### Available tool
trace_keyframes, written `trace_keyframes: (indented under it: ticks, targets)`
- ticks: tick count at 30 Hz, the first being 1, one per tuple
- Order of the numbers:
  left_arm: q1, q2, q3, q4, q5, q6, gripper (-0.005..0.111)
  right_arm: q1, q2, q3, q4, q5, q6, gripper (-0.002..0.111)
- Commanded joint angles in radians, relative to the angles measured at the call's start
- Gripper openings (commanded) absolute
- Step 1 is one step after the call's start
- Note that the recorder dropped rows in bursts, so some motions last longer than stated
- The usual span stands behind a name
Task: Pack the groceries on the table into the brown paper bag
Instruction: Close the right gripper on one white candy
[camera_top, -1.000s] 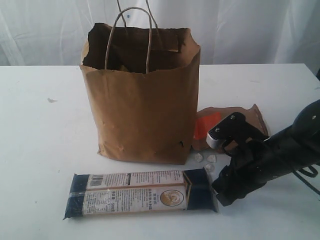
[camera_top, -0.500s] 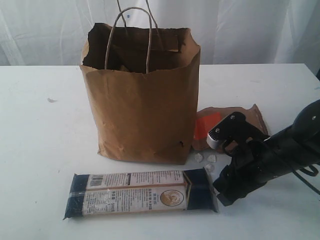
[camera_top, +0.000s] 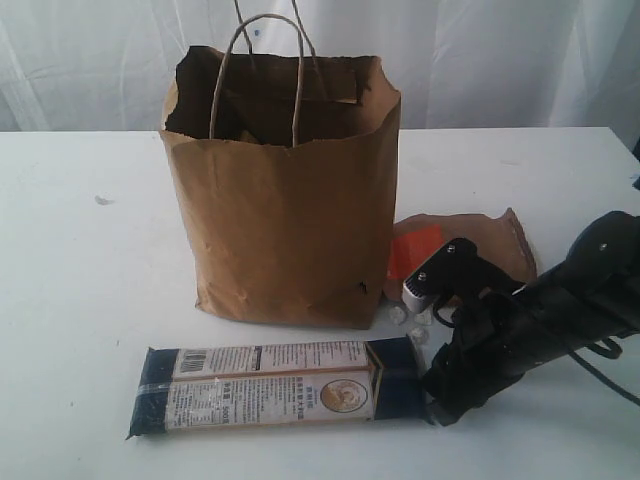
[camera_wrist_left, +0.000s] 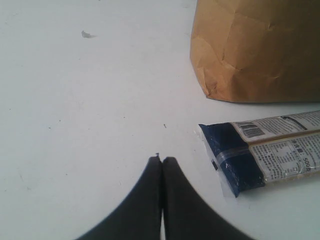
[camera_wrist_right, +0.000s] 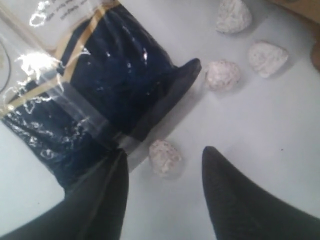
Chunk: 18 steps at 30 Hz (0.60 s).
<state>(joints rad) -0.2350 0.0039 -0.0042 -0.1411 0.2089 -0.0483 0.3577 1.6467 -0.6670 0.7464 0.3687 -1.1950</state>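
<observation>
Straddling one candy (camera_wrist_right: 165, 159), right gripper (camera_wrist_right: 164, 150) sits beside the noodle pack (camera_wrist_right: 100, 85).

The paper bag (camera_top: 285, 230) is kraft brown. The noodle pack (camera_top: 280, 392) is dark blue with a white label. The pouch (camera_top: 420, 245) is brown and orange, and the candies (camera_wrist_right: 222, 75) are speckled white.

Black right arm (camera_top: 560, 300), white-faced block (camera_top: 415, 290) with small screws, black cable (camera_top: 615, 380); left gripper (camera_wrist_left: 162, 159) and right gripper (camera_wrist_right: 164, 151) have tapered black fingers.

Soft bright light whitens the desk (camera_top: 80, 300) before me; glare streaks the noodle pack (camera_wrist_right: 115, 85); candies (camera_wrist_right: 222, 75) beside it blur slightly.
</observation>
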Motion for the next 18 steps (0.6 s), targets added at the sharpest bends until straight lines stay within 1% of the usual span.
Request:
trace_keyframes:
  ticks: [1,5,14,18]
  targets:
    - [0.002,-0.004,0.004,-0.007,0.0,0.001,0.0,0.03,0.002,-0.009,-0.01,-0.029,-0.013,0.044]
    - [0.002,-0.004,0.004,-0.007,0.0,0.001,0.0,0.03,0.012,-0.009,-0.033,-0.035,-0.011,0.044]
    - [0.002,-0.004,0.004,-0.007,0.0,0.001,0.0,0.03,0.021,-0.009,-0.118,-0.045,0.06,0.044]
    - [0.002,-0.004,0.004,-0.007,0.0,0.001,0.0,0.03,0.021,-0.009,-0.118,-0.047,0.074,0.04]
